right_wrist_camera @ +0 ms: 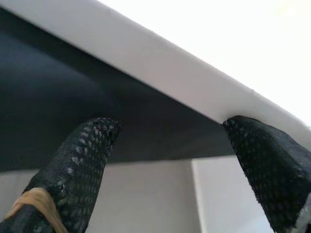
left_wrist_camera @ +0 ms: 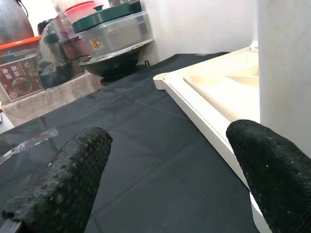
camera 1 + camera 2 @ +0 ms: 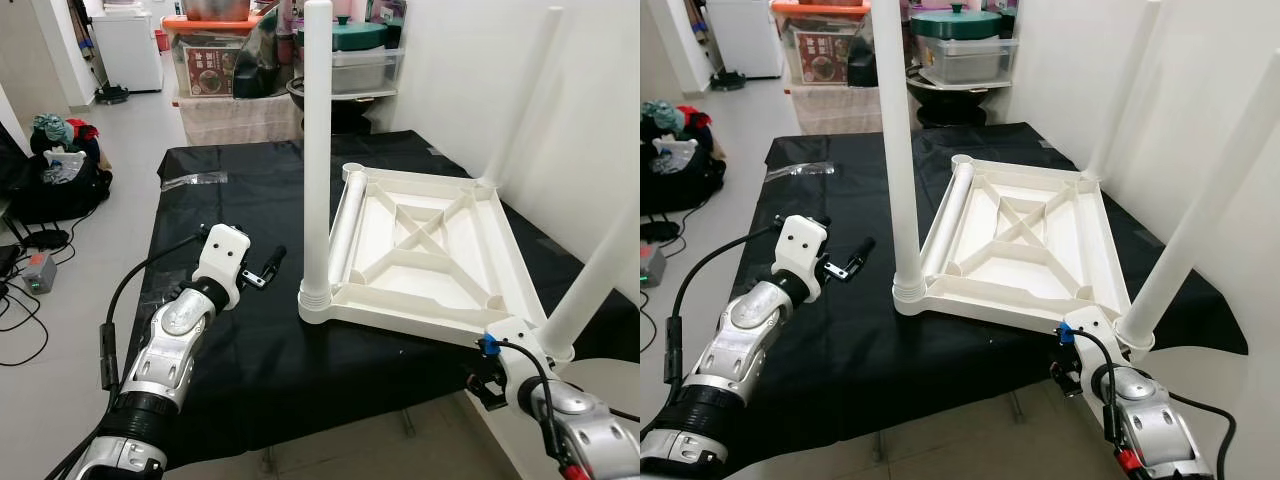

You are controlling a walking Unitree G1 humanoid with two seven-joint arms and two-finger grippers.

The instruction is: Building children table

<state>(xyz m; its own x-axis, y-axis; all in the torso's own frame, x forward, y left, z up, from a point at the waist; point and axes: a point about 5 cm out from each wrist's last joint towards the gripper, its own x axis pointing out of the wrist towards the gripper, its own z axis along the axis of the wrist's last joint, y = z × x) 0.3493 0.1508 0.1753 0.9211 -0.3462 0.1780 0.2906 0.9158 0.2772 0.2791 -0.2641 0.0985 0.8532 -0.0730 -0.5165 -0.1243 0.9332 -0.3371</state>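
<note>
The white children's table top (image 3: 420, 255) lies upside down on a black cloth (image 3: 240, 330). Three white legs stand upright in its corners: near left (image 3: 318, 150), far right (image 3: 530, 90) and near right (image 3: 600, 265). A fourth leg (image 3: 345, 230) lies loose along the top's left inner side. My left gripper (image 3: 268, 268) hovers open over the cloth, just left of the near-left leg; its fingertips (image 2: 87, 160) frame the table top's edge (image 2: 204, 111). My right gripper (image 3: 483, 385) sits open under the near-right corner, with the top's white rim (image 1: 160, 73) just above its fingers.
A clear plastic wrapper (image 3: 195, 180) lies at the cloth's far left. Storage boxes and a lidded pot (image 3: 345, 50) stand behind the cloth. A black bag with clothes (image 3: 55, 165) and cables (image 3: 25, 300) are on the floor at left. A white wall (image 3: 580, 100) runs close on the right.
</note>
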